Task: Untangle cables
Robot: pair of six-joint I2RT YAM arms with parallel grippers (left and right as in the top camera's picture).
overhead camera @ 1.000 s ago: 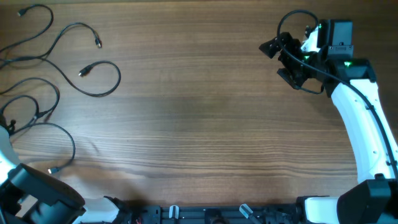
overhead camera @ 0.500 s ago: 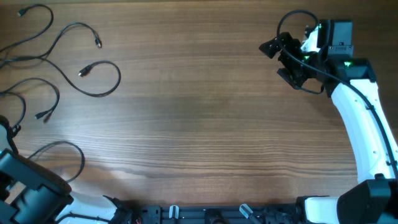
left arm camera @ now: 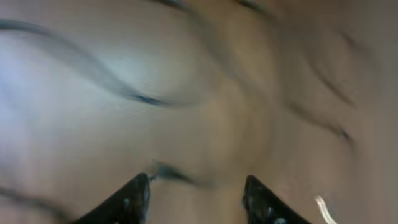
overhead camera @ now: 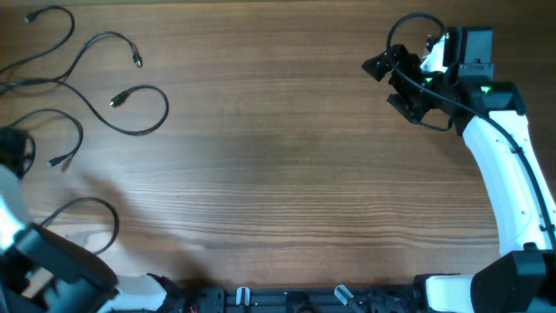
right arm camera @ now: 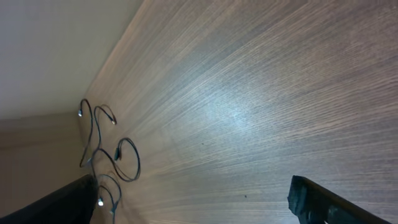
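Robotics lab bench: wood-grain worktop (overhead camera: 287,156), white robot arm (overhead camera: 508,174) mounted at its edge, plain beige surround (right arm camera: 50,56) ahead of right hand (right arm camera: 189,199).

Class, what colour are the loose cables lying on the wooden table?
The cables are black, with small silvery plug ends; the overhead view shows this best.

The left arm (overhead camera: 48,265) is seen at the near left corner of the surface, partly cut off by the picture's edge and blurred. The left jaws are shown parted in the wrist view, the background smeared, with nothing pinched between them. The right arm (overhead camera: 508,183) is stretched from the near right corner toward the far side, its wrist (overhead camera: 469,48) turned leftward. The right jaws are spread wide above the surface, empty.
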